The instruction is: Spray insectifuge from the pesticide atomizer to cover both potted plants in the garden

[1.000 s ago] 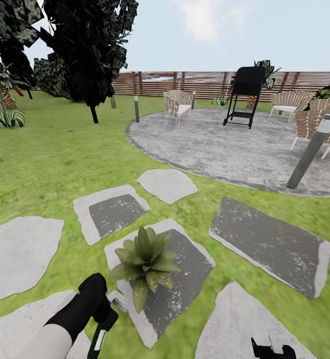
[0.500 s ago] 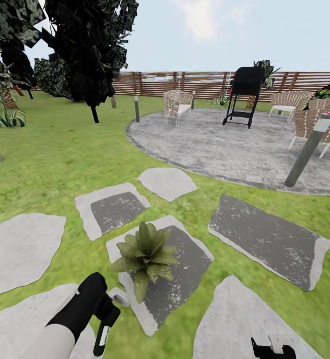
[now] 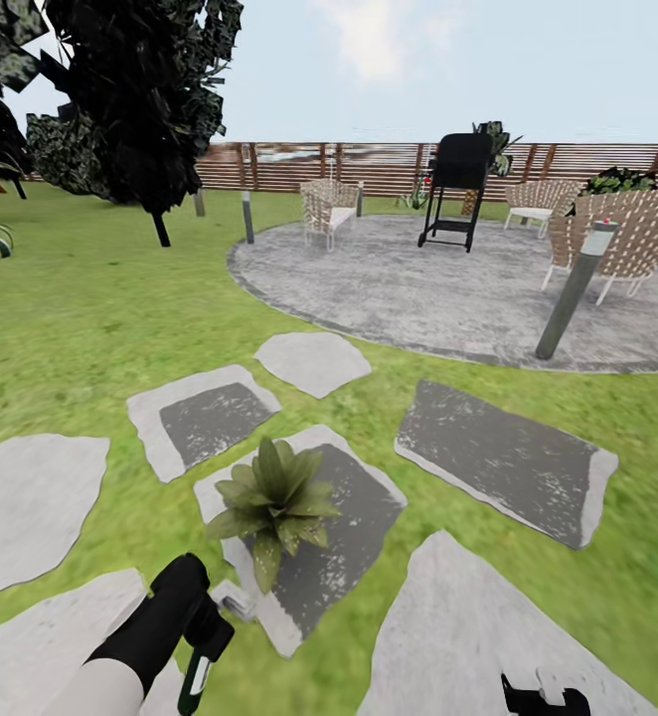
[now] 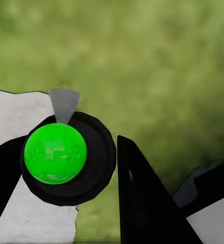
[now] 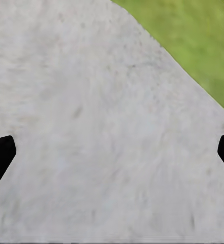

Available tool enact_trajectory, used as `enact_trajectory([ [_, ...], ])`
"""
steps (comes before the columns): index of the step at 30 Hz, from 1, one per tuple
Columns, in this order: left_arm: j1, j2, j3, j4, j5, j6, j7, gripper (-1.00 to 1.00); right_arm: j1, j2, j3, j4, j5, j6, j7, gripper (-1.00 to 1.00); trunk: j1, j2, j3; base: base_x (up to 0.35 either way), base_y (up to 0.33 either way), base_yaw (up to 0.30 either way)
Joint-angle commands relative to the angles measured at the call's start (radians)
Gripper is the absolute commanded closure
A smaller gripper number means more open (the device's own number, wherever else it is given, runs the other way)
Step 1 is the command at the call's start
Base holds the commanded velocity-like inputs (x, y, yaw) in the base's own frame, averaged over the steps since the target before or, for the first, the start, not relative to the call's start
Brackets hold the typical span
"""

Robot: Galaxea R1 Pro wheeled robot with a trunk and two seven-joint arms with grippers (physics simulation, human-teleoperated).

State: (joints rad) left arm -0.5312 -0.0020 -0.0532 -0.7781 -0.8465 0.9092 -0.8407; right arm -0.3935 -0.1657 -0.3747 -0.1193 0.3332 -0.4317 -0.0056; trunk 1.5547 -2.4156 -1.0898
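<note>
Pesticide atomizer point(image 3: 198, 676) between left fingers point(image 4: 142, 203)

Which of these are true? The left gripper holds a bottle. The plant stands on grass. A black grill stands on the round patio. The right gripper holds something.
1. True: the left gripper is shut on the pesticide atomizer.
2. False: the potted plant stands on a grey stepping stone.
3. True: the black grill stands on the patio.
4. False: the right gripper is open over bare stone, holding nothing.
</note>
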Motion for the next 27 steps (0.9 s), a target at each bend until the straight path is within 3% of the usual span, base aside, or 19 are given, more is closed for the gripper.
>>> enact_trajectory([
  [1, -0.001, -0.001, 0.000, -0.001, -0.010, 0.002, -0.004, 1.00, -0.001, 0.000, -0.008, 0.001, 0.010, -0.004, -0.001, -1.00, -0.001, 0.000, -0.001, -0.262, 0.169, -0.005],
  [6, -0.001, -0.002, 0.002, -0.003, -0.009, 0.002, 0.001, 1.00, -0.001, 0.000, -0.008, 0.001, 0.011, -0.004, -0.001, -1.00, -0.001, 0.000, -0.001, -0.099, 0.262, -0.001],
  [15, -0.001, -0.007, 0.007, -0.007, -0.008, 0.002, 0.002, 1.00, -0.001, 0.000, -0.009, 0.001, 0.010, -0.004, -0.001, -1.00, -0.001, 0.000, -0.001, 0.128, 0.224, -0.005],
  [22, -0.001, -0.010, 0.012, -0.029, -0.008, 0.002, 0.003, 1.00, -0.001, 0.000, -0.008, 0.001, 0.010, -0.004, -0.001, -1.00, -0.001, 0.000, -0.001, 0.013, 0.014, -0.240],
  [25, -0.001, -0.010, 0.070, -0.048, -0.007, 0.001, 0.003, 1.00, -0.001, 0.000, -0.009, 0.001, 0.010, -0.004, -0.001, -1.00, -0.001, 0.000, -0.001, 0.000, 0.000, -0.298],
  [27, -0.001, -0.007, 0.142, -0.071, -0.007, -0.031, 0.004, 1.00, -0.001, 0.000, -0.008, 0.001, 0.010, -0.004, -0.001, -1.00, -0.001, 0.000, -0.001, 0.000, 0.000, -0.300],
])
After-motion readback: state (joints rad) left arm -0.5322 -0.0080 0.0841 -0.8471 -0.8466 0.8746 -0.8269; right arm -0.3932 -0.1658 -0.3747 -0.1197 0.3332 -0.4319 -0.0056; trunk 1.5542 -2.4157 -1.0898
